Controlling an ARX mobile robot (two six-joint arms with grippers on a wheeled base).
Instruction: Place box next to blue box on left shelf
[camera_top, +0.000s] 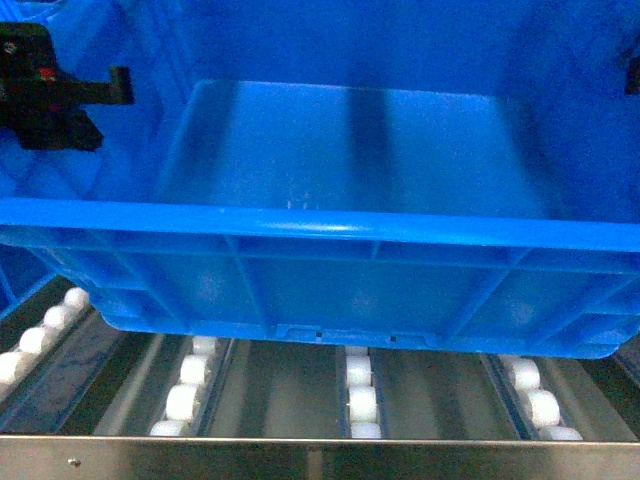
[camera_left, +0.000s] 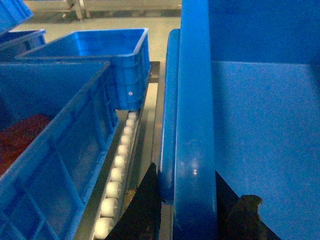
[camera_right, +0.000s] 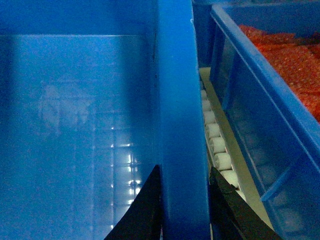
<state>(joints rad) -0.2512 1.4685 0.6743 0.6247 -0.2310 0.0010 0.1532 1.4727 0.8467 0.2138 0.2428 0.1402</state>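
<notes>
L gripper (camera_left: 186, 205): dark fingers (camera_left: 145, 205) straddle the box (camera_left: 192, 125) rim, one each side, clamped on it. R gripper (camera_right: 184, 205): same grip on the opposite rim, fingers (camera_right: 142, 210) either side, closed tight. Head view shows L wrist at upper left, R arm barely visible at far right edge.

Count of crates, roller tracks and grippers

One box (camera_top: 330, 270) sits over four roller tracks (camera_top: 362, 390) in the head view; the left wrist view adds three more blue crates (camera_left: 100, 55), the right wrist view one crate of red granules (camera_right: 280, 70); two grippers appear.
</notes>
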